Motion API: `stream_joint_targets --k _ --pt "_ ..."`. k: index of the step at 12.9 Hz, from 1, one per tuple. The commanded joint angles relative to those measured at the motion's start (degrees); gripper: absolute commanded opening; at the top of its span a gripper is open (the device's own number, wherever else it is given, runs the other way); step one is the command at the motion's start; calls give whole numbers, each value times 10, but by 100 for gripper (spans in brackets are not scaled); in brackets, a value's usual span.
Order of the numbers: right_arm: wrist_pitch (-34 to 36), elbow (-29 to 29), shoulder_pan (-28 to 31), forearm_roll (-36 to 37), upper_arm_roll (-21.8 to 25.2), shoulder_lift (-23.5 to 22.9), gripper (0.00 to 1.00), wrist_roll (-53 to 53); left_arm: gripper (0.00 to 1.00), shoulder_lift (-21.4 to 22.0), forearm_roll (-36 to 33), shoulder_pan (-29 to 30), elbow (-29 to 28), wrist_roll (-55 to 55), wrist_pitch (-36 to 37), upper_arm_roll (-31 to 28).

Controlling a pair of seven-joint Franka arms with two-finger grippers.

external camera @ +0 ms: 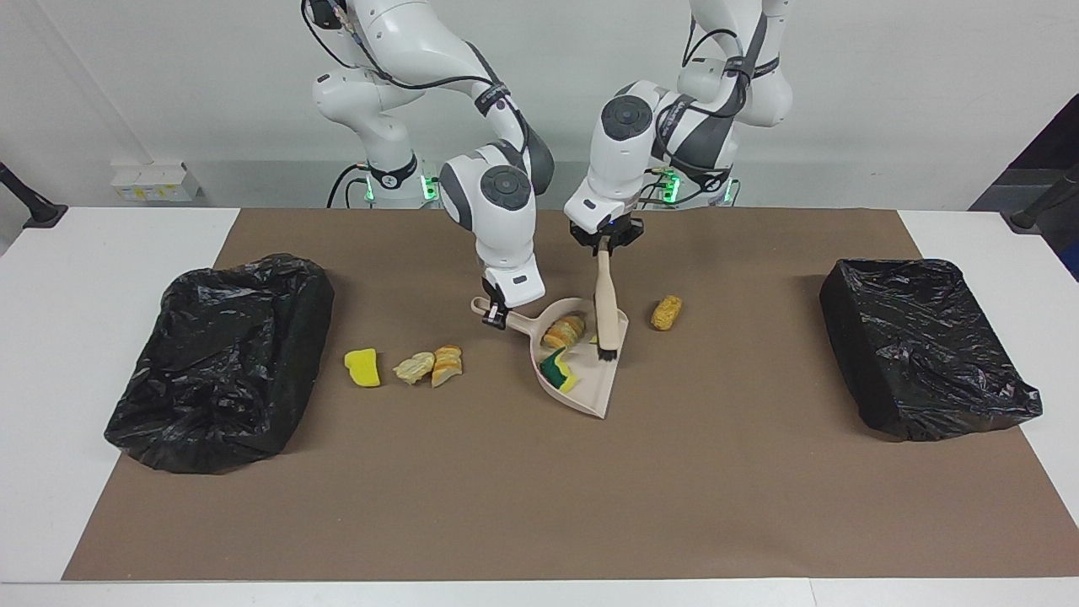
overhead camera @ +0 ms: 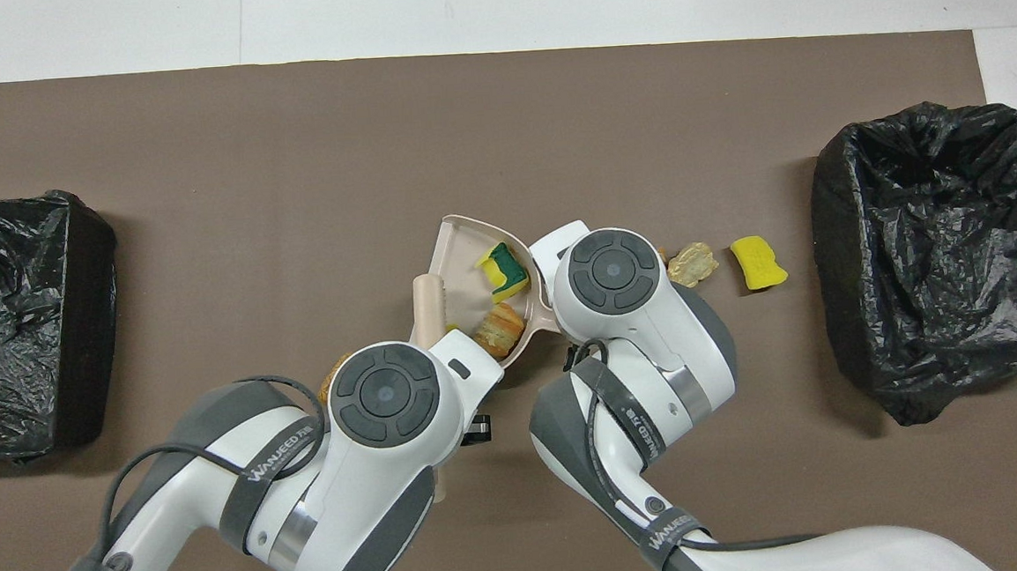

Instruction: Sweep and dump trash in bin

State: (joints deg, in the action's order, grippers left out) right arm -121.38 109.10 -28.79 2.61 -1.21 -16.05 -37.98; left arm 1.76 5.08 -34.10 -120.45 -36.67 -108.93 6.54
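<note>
My right gripper (external camera: 495, 314) is shut on the handle of the beige dustpan (external camera: 590, 389), which rests on the brown mat with its mouth toward the left arm's end. Inside the pan lie a green-backed yellow sponge (external camera: 556, 371) (overhead camera: 502, 268) and a tan bread-like chunk (external camera: 563, 330) (overhead camera: 498, 328). My left gripper (external camera: 604, 244) is shut on the handle of the beige brush (external camera: 605, 308), whose dark bristles stand at the pan's mouth. Other trash lies loose on the mat: an orange chunk (external camera: 665, 312) beside the mouth, plus a yellow sponge (external camera: 362, 367), a pale scrap (external camera: 414, 367) and a bread chunk (external camera: 447, 364) toward the right arm's end.
Two bins lined with black bags stand on the mat, one at the right arm's end (external camera: 219, 354) (overhead camera: 939, 259) and one at the left arm's end (external camera: 923, 346) (overhead camera: 25, 324). A white table (external camera: 84, 295) borders the brown mat (external camera: 539, 489).
</note>
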Motion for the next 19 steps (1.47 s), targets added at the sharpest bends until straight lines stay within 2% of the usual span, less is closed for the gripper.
stream_joint_targets --k 1,5,8,11,13,15,17,19 --pt "-12 14 8 15 -5 9 0 -21 0 39 1 1 -4 -113 84 -2" --pt "-13 7 8 15 -5 7 0 -151 0 69 1 11 -36 -254 139 -2" --pt "-3 11 4 14 -5 11 0 -152 0 110 1 11 -115 -333 95 -1" --pt "-2 13 1 14 -5 12 0 -141 0 101 12 34 -144 -397 14 0" --pt "-1 14 2 14 -5 12 0 -133 0 58 40 36 -139 -403 -19 -1" --pt "-1 14 1 14 -5 12 0 -130 0 42 58 36 -128 -394 -67 0" --pt "-1 14 2 14 -5 12 0 -120 0 29 59 29 -124 -387 -148 0" --pt "0 14 1 14 -5 12 0 -104 0 25 61 18 -121 -252 -159 3"
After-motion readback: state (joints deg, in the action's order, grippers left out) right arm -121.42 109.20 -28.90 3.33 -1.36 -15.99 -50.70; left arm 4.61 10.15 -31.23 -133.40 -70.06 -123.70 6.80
